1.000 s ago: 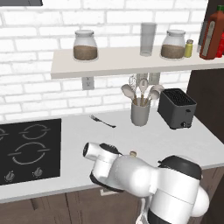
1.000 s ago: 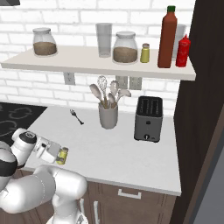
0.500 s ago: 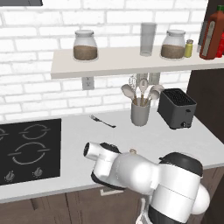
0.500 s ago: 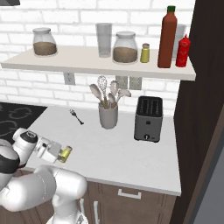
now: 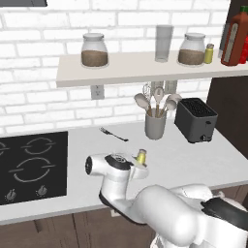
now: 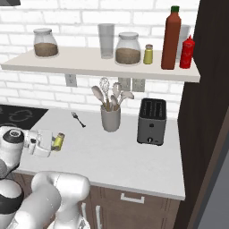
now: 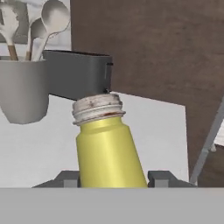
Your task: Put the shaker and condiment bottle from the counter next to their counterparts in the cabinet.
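A grey utensil crock [image 5: 155, 127] holding spoons and a whisk serves as landmark. Just right of it stands a dark toaster [image 5: 195, 119]. A fork [image 5: 114, 134] lies to its left, the black hob [image 5: 30, 164] farther left. Above it stand two brown-filled jars [image 5: 94, 50] and a glass tumbler [image 5: 164, 43].

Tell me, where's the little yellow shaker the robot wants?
The shaker sits between the gripper fingers, over the counter's front left part, left of the utensil holder.

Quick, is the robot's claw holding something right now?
Gripper: closed on the tiny yellow-green cylindrical shaker with a tan cap, held tilted above the white-grey counter.
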Motion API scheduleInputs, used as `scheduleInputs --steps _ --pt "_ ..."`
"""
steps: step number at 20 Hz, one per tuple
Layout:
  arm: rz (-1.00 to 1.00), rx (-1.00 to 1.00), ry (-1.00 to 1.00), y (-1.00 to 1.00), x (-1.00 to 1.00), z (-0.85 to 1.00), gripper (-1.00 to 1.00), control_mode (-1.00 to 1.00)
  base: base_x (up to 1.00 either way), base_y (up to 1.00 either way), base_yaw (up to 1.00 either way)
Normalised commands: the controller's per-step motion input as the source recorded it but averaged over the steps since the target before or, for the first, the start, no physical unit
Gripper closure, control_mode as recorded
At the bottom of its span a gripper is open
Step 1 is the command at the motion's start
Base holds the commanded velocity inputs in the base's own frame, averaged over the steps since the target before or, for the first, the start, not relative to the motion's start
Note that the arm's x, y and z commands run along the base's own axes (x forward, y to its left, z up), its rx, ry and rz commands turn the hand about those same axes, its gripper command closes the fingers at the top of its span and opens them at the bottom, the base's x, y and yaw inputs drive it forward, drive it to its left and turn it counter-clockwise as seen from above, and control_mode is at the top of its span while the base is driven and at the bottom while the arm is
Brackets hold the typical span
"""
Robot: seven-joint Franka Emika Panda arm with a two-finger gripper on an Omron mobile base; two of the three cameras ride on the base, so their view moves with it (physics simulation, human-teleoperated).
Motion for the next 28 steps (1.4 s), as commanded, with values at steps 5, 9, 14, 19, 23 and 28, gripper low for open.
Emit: scheduleInputs --steps 5,9,14,19,23,28 --pt "0.31 -0.01 -0.30 -0.69 -0.01 0.82 1.00 -1.00 0.00 0.00 0.00" --pt "0.30 -0.03 -0.28 -0.91 0.00 0.64 1.00 -1.00 0.00 0.00 0.00" --pt "0.22 -0.08 -0.25 -0.82 -0.03 0.56 1.00 -1.00 0.00 0.00 0.00" --pt "0.11 -0.08 -0.15 -0.79 -0.12 0.56 1.00 -1.00 0.00 0.00 0.00" --pt "0.08 -0.10 0.00 -0.80 -0.20 0.66 1.00 -1.00 0.00 0.00 0.00" --pt "0.05 -0.17 0.00 -0.91 -0.24 0.60 1.00 -1.00 0.00 0.00 0.00"
